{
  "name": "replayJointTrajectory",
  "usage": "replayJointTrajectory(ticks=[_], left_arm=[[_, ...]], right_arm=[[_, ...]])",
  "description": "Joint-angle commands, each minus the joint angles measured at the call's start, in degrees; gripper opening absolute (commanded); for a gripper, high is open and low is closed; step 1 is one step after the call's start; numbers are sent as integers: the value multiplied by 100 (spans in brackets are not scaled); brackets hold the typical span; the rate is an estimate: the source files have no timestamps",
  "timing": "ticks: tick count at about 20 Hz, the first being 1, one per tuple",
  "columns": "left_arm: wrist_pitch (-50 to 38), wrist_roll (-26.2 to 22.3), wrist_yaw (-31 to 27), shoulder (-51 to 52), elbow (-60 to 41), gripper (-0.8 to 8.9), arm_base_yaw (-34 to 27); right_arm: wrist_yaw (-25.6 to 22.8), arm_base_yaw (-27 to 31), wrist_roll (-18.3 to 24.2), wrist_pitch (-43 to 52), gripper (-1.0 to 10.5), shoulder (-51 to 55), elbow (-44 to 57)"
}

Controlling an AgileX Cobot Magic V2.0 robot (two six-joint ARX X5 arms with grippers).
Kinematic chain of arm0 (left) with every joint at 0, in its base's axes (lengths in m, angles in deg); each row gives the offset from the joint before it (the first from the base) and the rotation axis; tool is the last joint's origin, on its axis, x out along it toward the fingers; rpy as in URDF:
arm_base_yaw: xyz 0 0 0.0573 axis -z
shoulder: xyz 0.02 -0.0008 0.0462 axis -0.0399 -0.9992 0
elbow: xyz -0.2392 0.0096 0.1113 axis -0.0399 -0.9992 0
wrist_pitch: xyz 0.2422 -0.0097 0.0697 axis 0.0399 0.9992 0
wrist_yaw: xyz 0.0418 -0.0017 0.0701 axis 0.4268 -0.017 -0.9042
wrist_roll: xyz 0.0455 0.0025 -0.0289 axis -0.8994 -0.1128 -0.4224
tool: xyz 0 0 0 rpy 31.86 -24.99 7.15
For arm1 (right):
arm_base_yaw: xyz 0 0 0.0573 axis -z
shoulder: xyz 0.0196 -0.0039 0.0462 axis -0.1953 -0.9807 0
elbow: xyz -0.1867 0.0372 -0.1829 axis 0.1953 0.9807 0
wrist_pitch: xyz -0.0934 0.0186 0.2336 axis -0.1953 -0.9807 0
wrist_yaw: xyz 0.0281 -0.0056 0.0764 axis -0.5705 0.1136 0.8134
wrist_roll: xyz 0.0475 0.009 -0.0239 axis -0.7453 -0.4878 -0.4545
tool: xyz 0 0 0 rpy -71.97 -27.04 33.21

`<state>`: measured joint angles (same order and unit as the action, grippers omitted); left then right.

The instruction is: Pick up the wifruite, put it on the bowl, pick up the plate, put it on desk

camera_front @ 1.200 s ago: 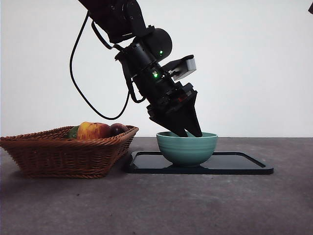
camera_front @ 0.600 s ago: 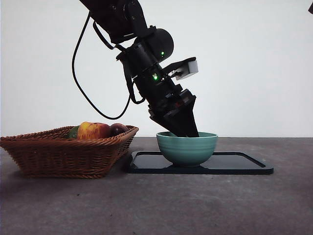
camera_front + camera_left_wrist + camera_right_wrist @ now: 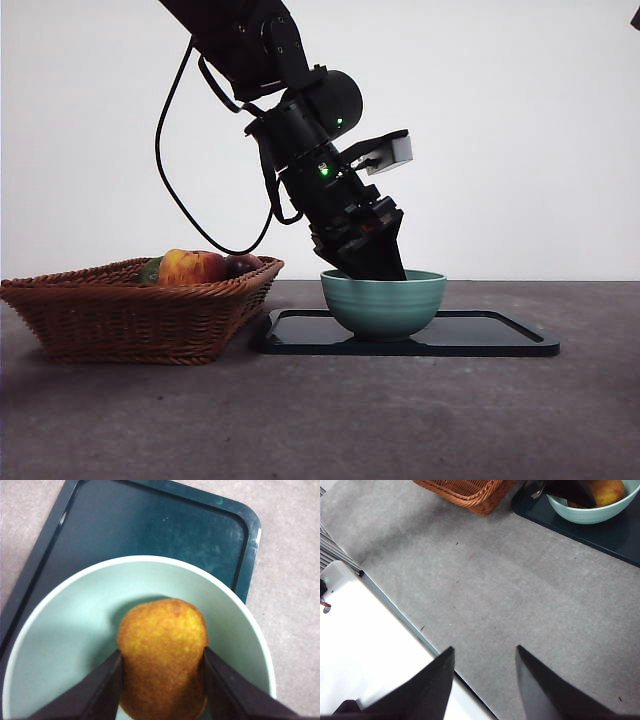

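The left gripper [image 3: 375, 268] reaches down at a slant into the bowl [image 3: 383, 305], its black jaws dipping behind the pale rim. From the front view the bowl's wall hides what the jaws carry. The left wrist view settles it: the wifruite [image 3: 162, 655], orange-brown and finely rough, sits clamped between the two jaws, each pressed against a side of it, inside the bowl's pale green hollow. Whether the fruit touches the bowl's floor cannot be told from either view.

The bowl stands on the plate [image 3: 480, 335], a flat dark rectangular tray with a raised lip, toward the tray's end nearer the wicker basket [image 3: 130, 315]. The wrist view shows the tray's rounded corner and bare dark surface beyond the bowl's rim. The tray lies on the desk [image 3: 320, 420], and the basket stands just beside it; in the front view the basket holds a red-yellow apple [image 3: 192, 266] and a dark fruit [image 3: 240, 264] against it.

The right gripper [image 3: 482, 655] hangs over bare desk near the desk's edge, well apart from the tray, its jaws spread with nothing between them. Its wrist view catches the basket's corner, the bowl with the fruit in it and the left gripper's dark tip.
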<state>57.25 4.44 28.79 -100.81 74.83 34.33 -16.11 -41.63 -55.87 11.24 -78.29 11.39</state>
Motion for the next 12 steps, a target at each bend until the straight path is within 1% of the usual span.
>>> replayJointTrajectory(ticks=[1,4,9,12], left_arm=[[-37,42,11,-162,177,113,42],[-20,175,11,-133,184,113,39],[227,605,33,-13,476,114,-39],[452,1054,81,151,835,114,-142]], right_arm=[[-4,-31,-15,50,195,-20,-42],[-4,-31,-15,50,195,-20,-42],[-4,-31,-4,52,195,-20,-42],[-4,-31,7,50,195,-20,-42]])
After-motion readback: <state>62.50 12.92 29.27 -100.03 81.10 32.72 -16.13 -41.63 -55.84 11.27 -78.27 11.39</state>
